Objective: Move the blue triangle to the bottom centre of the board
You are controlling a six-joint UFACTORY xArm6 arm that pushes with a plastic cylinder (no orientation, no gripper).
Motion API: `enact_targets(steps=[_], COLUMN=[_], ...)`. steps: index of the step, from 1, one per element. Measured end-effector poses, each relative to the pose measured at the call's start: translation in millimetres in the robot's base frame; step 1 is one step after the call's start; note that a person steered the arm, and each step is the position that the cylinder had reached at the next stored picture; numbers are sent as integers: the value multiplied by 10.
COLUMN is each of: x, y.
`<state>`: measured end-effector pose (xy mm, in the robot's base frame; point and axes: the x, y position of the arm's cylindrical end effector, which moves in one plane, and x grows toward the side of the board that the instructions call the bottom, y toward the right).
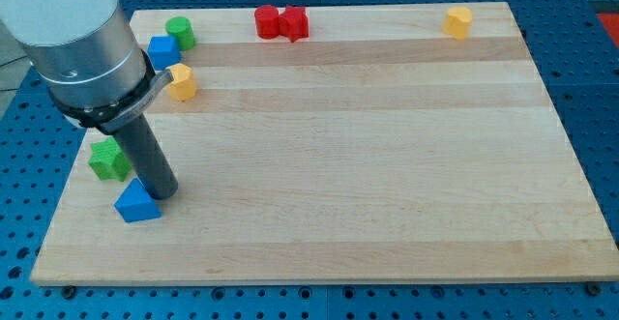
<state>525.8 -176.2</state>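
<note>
The blue triangle point(136, 203) lies near the board's left edge, in the lower left part of the view. My tip point(163, 193) rests on the board just right of the triangle's upper corner, touching or nearly touching it. The rod rises up and to the left into the grey arm body, which hides part of the board's upper left.
A green block point(108, 160) sits just above the triangle at the left edge. A blue block point(163, 51), a green round block point(180, 33) and a yellow block point(181, 82) cluster at the top left. Two red blocks point(280, 22) lie at the top centre. A yellow block point(457, 21) sits top right.
</note>
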Motion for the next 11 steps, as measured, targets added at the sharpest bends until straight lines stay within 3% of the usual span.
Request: enact_targets(steps=[1,2,3,5,6,7,9,11], x=[705,925,874,137,50,452,664,665], y=[68,87,-703,-508,-178,-53,326,267])
